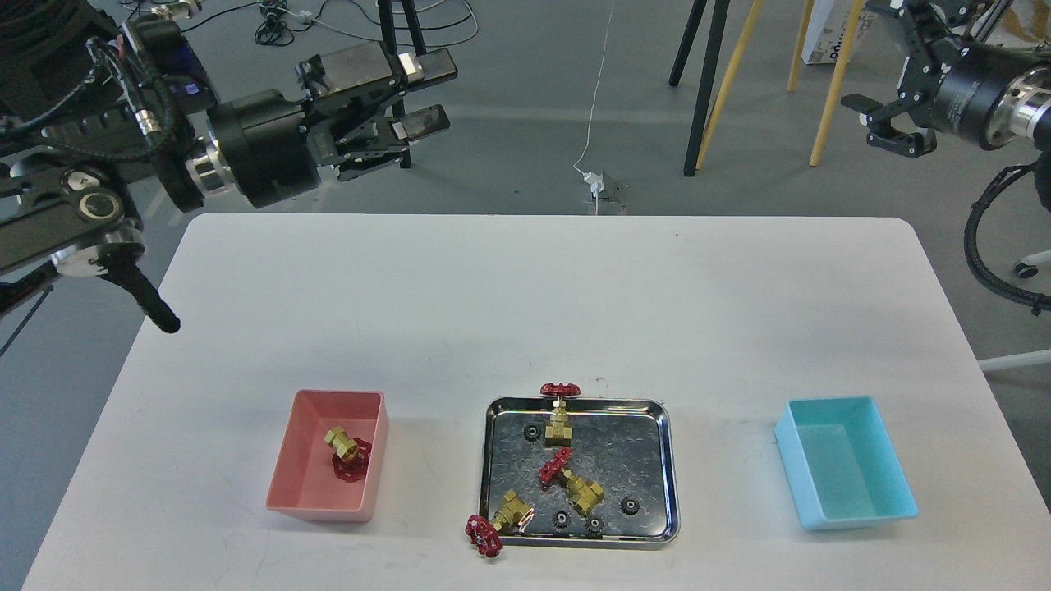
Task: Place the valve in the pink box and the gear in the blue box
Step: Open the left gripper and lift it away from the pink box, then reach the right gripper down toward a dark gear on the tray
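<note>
The pink box (305, 484) sits at the front left of the table with one valve (347, 452) lying inside it. Three more valves lie in or over the steel tray (667, 468): one (560, 410) across its far rim, one (572, 480) in the middle, one (497, 522) over its front left corner. Several small black gears, such as one (630, 506), lie in the tray. The blue box (850, 461) stands empty at the front right. My left gripper (427, 94) is open and empty, high above the table's far left. My right gripper (891, 127) hangs open and empty beyond the far right corner.
The white table (525, 312) is bare across its far half. Beyond its far edge are a black tripod leg (706, 82), yellow wooden legs (833, 82) and a white cable (595, 123) on the grey floor.
</note>
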Robot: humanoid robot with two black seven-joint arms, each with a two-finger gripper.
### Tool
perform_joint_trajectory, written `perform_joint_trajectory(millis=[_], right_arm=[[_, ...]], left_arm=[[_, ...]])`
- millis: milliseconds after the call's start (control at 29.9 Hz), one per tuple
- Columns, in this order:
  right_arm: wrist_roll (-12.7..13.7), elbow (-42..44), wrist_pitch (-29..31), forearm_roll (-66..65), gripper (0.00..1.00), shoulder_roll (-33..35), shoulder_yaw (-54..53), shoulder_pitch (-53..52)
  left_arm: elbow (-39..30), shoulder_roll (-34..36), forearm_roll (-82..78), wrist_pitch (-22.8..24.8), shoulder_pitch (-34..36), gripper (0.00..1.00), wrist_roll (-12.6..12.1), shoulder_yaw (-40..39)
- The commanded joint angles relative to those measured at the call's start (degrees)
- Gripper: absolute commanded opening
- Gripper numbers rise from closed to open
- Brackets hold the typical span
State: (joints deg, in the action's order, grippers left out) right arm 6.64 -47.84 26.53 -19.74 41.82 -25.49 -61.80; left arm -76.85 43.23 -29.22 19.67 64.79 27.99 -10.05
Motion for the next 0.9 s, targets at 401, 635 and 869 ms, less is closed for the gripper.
perform_joint_trajectory(millis=[401, 635, 869], right_arm=[[-0.58, -32.30, 1.47, -50.55, 1.00, 4.76, 22.31, -0.69], [-0.58, -40.75, 1.47, -58.65, 0.99, 2.66, 34.60, -7.35], [-0.66, -41.99, 1.47, -59.53, 0.99, -8.14, 46.40, -16.94]], left_arm=[[20.86, -26.00, 9.62, -0.33, -3.52, 0.90, 0.01, -4.36], [25.69, -32.24, 9.62, -0.86, -4.67, 0.91, 0.01, -4.36], [27.28, -35.32, 9.62, -0.86, -4.76, 0.93, 0.01, -5.06]])
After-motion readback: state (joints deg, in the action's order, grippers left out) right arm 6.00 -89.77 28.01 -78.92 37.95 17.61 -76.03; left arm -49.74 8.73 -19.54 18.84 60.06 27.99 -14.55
